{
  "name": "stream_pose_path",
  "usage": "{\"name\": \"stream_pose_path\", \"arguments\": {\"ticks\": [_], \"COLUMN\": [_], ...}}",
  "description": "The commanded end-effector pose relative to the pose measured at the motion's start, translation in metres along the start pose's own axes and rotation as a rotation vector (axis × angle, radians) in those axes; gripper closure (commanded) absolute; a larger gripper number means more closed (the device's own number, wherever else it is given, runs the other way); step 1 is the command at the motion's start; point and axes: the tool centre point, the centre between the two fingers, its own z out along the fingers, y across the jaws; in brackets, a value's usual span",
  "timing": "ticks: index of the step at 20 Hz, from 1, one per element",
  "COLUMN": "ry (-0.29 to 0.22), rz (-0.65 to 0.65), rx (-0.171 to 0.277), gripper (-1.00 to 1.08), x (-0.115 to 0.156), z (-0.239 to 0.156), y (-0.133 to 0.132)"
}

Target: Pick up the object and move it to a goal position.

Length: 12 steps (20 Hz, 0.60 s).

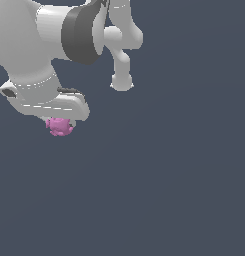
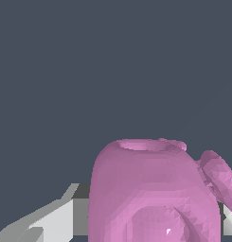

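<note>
The object [image 1: 59, 127] is a small pink-magenta lumpy thing, sitting right under the white gripper hand in the upper left of the exterior view. In the wrist view the object [image 2: 155, 189] fills the space between the two fingers, with a rounded body and a bumpy lobe on one side. My gripper [image 1: 60, 121] is closed around it. One finger [image 2: 56, 220] shows a dark pad pressed against the object's side, and the other finger [image 2: 229, 222] shows only at the frame edge. In the exterior view the hand hides the fingertips.
The white arm [image 1: 39, 45] with its dark grey joint band fills the upper left of the exterior view, and its far link [image 1: 121, 80] reaches down behind. The rest is a plain dark blue-grey surface [image 1: 169, 190]. No goal marker shows.
</note>
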Motion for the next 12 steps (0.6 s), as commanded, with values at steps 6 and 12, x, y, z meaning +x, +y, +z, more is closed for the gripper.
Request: {"name": "stream_pose_path", "arguments": {"ticks": [6, 12], "ry": [-0.001, -0.001], "rz": [-0.001, -0.001], "rx": [-0.001, -0.001], "gripper": [1.08, 1.08], "x": [-0.003, -0.003], "z": [-0.039, -0.046], "y": [0.02, 0.024]}}
